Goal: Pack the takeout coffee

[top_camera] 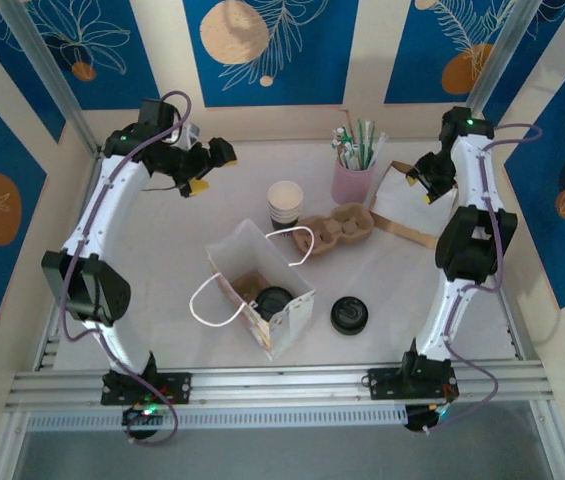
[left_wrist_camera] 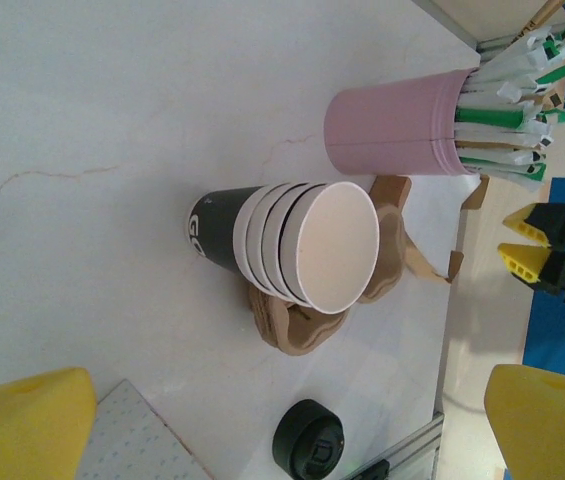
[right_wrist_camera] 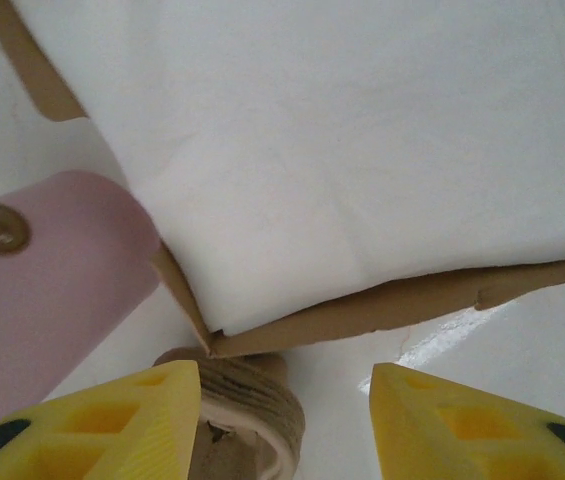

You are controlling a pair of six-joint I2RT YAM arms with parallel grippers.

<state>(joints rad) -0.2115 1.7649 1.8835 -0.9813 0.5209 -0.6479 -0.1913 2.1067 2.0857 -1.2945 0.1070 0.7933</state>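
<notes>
The takeout coffee (top_camera: 274,300) shows as a black round lid inside the white paper bag (top_camera: 284,318), which stands open at the table's middle. My left gripper (top_camera: 211,169) hangs open over the far left of the table, well behind the bag, with nothing between its yellow fingers (left_wrist_camera: 24,420). My right gripper (top_camera: 428,187) is at the far right, open, well above the near corner of a white napkin stack (right_wrist_camera: 312,150) lying on brown card. Nothing sits between its fingertips (right_wrist_camera: 102,420).
A stack of lidless paper cups (top_camera: 284,201) (left_wrist_camera: 307,245) stands beside a brown pulp cup carrier (top_camera: 337,228) (right_wrist_camera: 252,405). A pink holder of straws (top_camera: 352,180) (left_wrist_camera: 402,130) stands behind. A loose black lid (top_camera: 349,314) (left_wrist_camera: 308,440) lies right of the bag.
</notes>
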